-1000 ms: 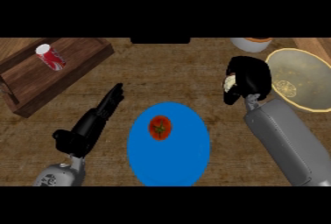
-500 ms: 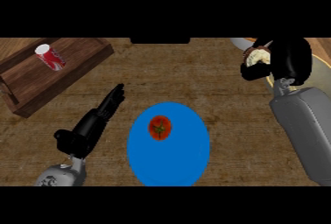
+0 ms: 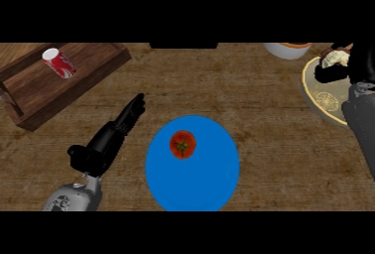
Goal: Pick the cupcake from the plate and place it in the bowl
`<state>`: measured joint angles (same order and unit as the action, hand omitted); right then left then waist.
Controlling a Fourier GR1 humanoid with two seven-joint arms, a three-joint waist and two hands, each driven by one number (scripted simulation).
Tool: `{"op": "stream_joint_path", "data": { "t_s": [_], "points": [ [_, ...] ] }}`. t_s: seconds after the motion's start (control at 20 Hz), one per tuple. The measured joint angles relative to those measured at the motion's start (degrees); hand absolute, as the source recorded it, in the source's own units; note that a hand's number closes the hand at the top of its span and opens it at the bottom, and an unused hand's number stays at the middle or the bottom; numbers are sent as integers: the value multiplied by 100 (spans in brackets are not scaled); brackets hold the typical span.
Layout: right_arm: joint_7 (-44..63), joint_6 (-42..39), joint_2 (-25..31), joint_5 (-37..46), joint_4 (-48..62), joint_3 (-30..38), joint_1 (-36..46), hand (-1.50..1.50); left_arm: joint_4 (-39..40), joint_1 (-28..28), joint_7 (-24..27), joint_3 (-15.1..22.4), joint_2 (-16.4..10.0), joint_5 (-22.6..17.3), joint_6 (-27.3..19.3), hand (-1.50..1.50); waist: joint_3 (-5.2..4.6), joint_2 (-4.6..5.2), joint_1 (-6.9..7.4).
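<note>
Now cupcake (image 3: 336,57) further over bowl (image 3: 322,102)

One camera sits up high, where the robot's head is, and looks almost straight down at the wooden counter (image 3: 242,89). The left arm (image 3: 73,196) comes in at the bottom left, the right arm (image 3: 360,124) along the right edge. The blue plate (image 3: 194,188) lies in the middle, quite near. The right edge cuts the bowl (image 3: 322,101), the left edge the wooden board (image 3: 51,94)

A tomato (image 3: 182,144) lies on the plate (image 3: 194,191), lower centre; can (image 3: 58,63) on board (image 3: 92,62), upper left; bowl (image 3: 313,87) at right edge.
</note>
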<state>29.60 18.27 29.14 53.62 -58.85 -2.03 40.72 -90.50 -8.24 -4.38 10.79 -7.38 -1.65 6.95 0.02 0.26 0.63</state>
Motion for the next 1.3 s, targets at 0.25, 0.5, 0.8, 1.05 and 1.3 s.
{"op": "stream_joint_path", "data": {
  "t_s": [0.25,0.5,0.8,1.05,1.3],
  "points": [
    [-660,473,206,89,1182,335,160,150,-98,-7,-65,-60,-15,-23,74,0,2,12,41],
    [-1090,-464,414,-489,2126,735,393,-150,-68,13,5,-49,-5,9,108,0,6,34,87],
    [-2182,-893,557,-1143,3091,1312,652,-150,-12,-57,7,-73,17,25,146,0,13,51,120],
    [-2897,-494,640,-1380,3603,1687,879,-150,26,-25,59,-86,44,48,181,0,11,51,131],
    [-3280,57,817,-1902,3681,2330,904,-150,-57,74,65,-115,-2,60,209,0,13,38,103]
  ]
}}
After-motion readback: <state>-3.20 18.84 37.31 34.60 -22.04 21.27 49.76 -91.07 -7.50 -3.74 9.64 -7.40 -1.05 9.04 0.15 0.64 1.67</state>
